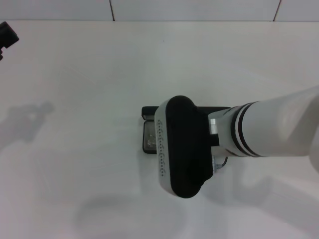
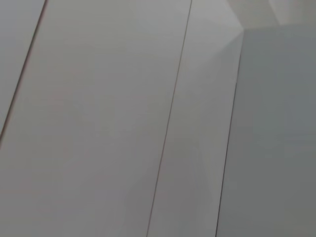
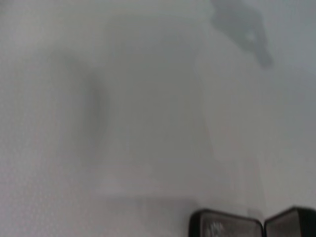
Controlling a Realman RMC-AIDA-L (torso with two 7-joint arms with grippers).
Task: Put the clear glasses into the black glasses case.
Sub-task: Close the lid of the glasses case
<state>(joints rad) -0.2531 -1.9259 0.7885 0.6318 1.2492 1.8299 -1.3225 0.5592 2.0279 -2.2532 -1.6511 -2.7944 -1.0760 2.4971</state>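
The black glasses case (image 1: 147, 112) lies open in the middle of the table, mostly hidden under my right arm's black wrist housing (image 1: 182, 147). Only its left end and a strip of grey lining (image 1: 149, 138) show in the head view. The right wrist view catches the open case (image 3: 247, 224) at its edge. Faint, blurred shadows on the table fill the rest of that view; I cannot make out the clear glasses there. The right gripper sits under the housing, directly over the case, out of sight. My left gripper (image 1: 7, 35) is parked at the far left.
White table (image 1: 75, 124) all around the case, with a tiled wall (image 1: 199, 9) along the back edge. The left wrist view shows only pale wall panels (image 2: 98, 118).
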